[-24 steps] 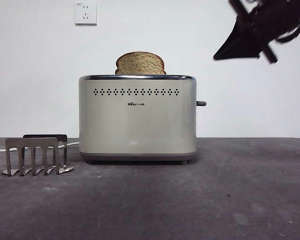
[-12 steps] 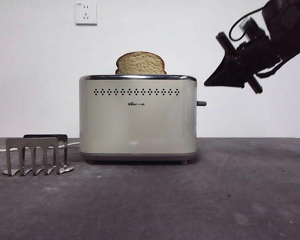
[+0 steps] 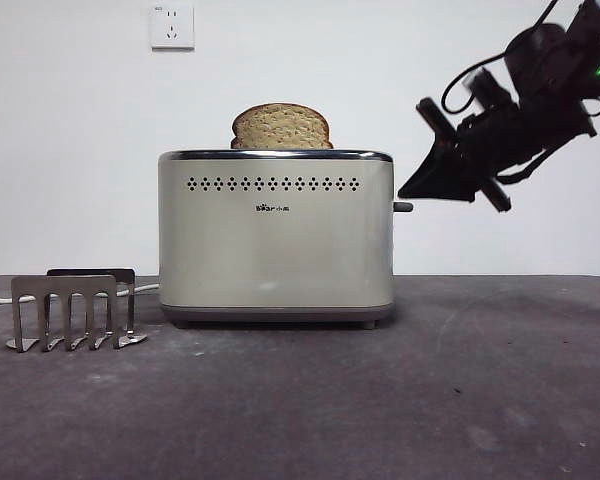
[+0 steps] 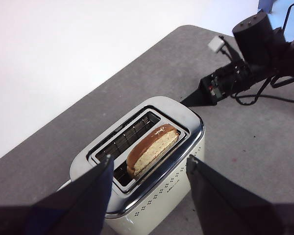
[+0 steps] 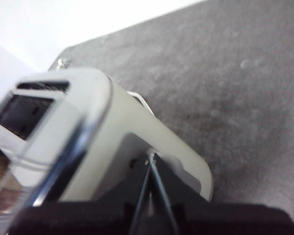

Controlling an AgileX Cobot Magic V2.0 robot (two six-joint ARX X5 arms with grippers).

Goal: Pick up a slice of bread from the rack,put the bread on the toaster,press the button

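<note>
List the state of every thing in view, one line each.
slice of bread: upright in a toaster slot, top half sticking out.
toaster: upright on the table, other slot empty.
button: up, not pressed.
rack: empty, beside the toaster.
right gripper: shut, tip just above the button.
left gripper: open, above the toaster.

The black two-jawed right gripper [image 3: 412, 190] slants down from the upper corner on its cabled dark arm, jaws pressed together into one pointed tip, while the black two-jawed left gripper [image 4: 148, 169] hangs high overhead with its jaws spread wide apart.
</note>
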